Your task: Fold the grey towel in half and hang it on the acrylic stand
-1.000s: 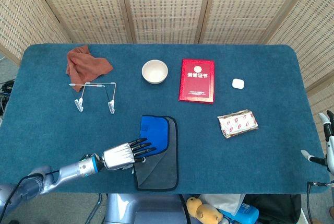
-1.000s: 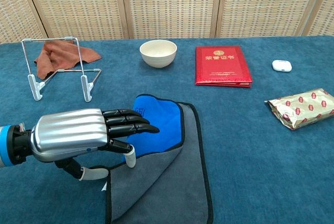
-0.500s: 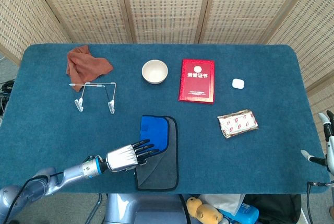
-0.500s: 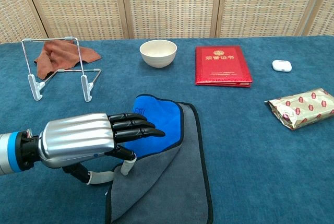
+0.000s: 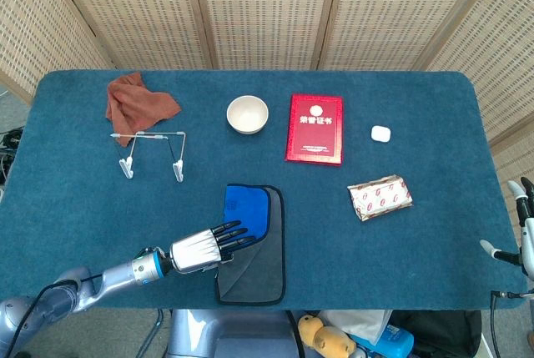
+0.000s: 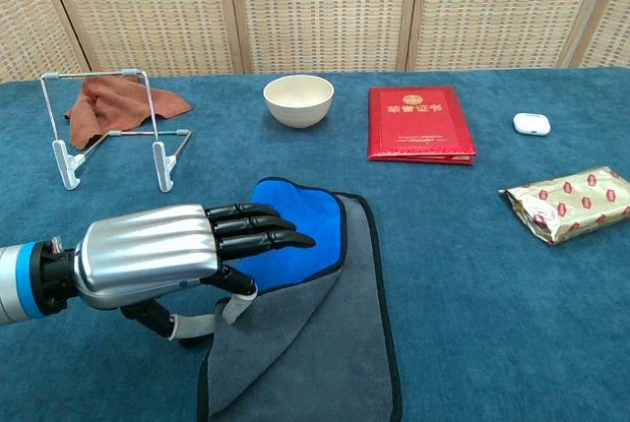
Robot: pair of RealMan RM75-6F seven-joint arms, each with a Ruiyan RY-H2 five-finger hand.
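Observation:
The grey towel (image 5: 260, 273) lies flat near the table's front edge, its far half turned over so the blue side (image 5: 249, 204) faces up. In the chest view the grey part (image 6: 315, 343) spreads below the blue flap (image 6: 313, 215). My left hand (image 5: 204, 249) reaches in from the left. Its fingers (image 6: 261, 230) stretch straight over the flap's near left corner, and the thumb sits lower, at the grey edge; no clear grip shows. The acrylic stand (image 5: 152, 154) stands upright at the left, also seen in the chest view (image 6: 108, 132). My right hand (image 5: 523, 226) hangs off the table's right edge, fingers apart and empty.
A brown cloth (image 5: 138, 101) lies crumpled behind the stand. A white bowl (image 5: 248, 113), a red booklet (image 5: 315, 128) and a small white case (image 5: 380, 133) line the far half. A foil snack packet (image 5: 380, 197) lies right of the towel.
My left hand has slid a little to the right along the towel's left edge, its fingers reaching further over the blue flap. The towel keeps its shape. The right hand is still.

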